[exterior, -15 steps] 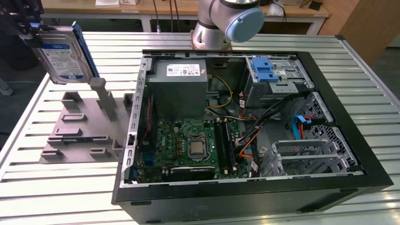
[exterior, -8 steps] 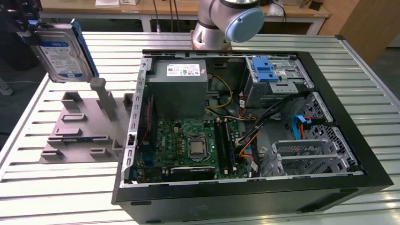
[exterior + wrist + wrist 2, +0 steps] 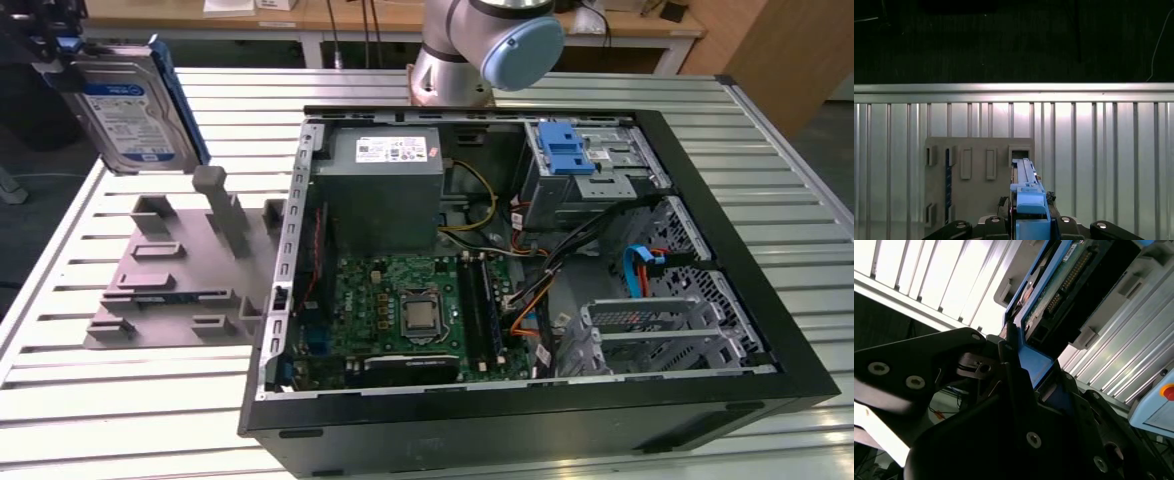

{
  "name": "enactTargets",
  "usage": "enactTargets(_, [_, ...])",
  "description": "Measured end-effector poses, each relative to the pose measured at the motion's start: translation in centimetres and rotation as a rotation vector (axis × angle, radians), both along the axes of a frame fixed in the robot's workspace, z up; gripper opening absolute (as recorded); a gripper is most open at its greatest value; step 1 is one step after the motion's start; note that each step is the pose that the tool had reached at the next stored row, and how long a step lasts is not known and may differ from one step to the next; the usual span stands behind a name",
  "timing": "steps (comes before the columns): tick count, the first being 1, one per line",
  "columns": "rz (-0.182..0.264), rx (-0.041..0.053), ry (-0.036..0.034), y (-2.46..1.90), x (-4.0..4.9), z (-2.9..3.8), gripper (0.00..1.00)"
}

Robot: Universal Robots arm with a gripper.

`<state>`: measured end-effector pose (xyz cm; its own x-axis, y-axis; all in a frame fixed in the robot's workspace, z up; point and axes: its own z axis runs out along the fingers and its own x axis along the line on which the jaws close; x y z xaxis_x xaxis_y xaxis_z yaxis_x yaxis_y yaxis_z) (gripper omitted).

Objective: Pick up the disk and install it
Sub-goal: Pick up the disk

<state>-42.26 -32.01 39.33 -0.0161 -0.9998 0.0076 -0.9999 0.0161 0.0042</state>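
The disk (image 3: 127, 110), a silver drive with a white-and-blue label in a blue carrier frame, hangs upright in the air at the exterior view's far left. My gripper (image 3: 67, 55) is shut on its upper end. Right below it on the table lies a grey slotted fixture (image 3: 180, 265). In the first wrist view the disk (image 3: 1025, 187) is edge-on over that fixture (image 3: 979, 200). In the second wrist view the black fingers (image 3: 1009, 365) clamp the blue carrier (image 3: 1036, 365) of the disk.
An open black computer case (image 3: 534, 270) lies to the exterior view's right of the fixture. It holds a grey power-supply box (image 3: 384, 185), a green motherboard (image 3: 400, 310) and a drive bay with a blue latch (image 3: 567, 150). The arm's base (image 3: 481, 45) stands behind the case.
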Motion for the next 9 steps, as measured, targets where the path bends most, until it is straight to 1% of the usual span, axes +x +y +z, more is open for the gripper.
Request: enactTargets(9, [0.000,0.0000,-0.0002,0.00,0.00,0.63,0.36])
